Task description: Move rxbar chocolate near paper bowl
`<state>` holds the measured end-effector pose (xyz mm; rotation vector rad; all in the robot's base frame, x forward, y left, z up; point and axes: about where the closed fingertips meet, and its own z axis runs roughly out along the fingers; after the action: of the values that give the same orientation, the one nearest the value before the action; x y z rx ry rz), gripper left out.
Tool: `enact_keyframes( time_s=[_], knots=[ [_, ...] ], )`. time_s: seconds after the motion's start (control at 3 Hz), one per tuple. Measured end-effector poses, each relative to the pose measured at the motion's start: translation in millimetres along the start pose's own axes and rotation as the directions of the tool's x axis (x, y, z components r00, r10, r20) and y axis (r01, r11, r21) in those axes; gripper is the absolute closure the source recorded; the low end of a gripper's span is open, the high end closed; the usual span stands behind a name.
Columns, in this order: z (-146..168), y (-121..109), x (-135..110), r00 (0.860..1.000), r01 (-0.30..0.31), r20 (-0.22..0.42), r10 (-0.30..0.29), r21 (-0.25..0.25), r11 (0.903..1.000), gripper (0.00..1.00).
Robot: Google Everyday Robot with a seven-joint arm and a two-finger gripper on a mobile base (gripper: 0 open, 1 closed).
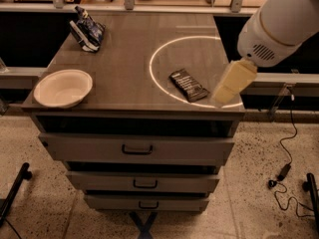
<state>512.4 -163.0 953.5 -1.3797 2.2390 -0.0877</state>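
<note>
The rxbar chocolate (188, 84), a flat black bar with white text, lies on the right side of the cabinet top, inside a ring of light. The paper bowl (63, 87), shallow and off-white, sits at the front left corner of the top, far from the bar. My gripper (230, 82), cream-coloured at the end of a white arm (281, 24), hangs over the front right part of the top, just right of the bar and above it. It holds nothing that I can see.
A blue-and-white snack bag (87, 30) stands at the back left of the wooden cabinet top (124, 54). The cabinet has three drawers (137, 149) in front. A shelf rail (149, 6) runs behind. Cables (284, 171) lie on the floor at the right.
</note>
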Motion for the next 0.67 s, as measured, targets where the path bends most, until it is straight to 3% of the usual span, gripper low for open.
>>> enact_keyframes(
  time_s=[0.33,0.67],
  knots=[
    [24.8,-11.3,-8.3,0.992,-0.121,0.023,0.121,-0.005,0.9926,0.0],
    [46.5,-20.6,-15.6,0.979,-0.192,0.067,0.194,-0.032,0.9808,0.0]
  ],
)
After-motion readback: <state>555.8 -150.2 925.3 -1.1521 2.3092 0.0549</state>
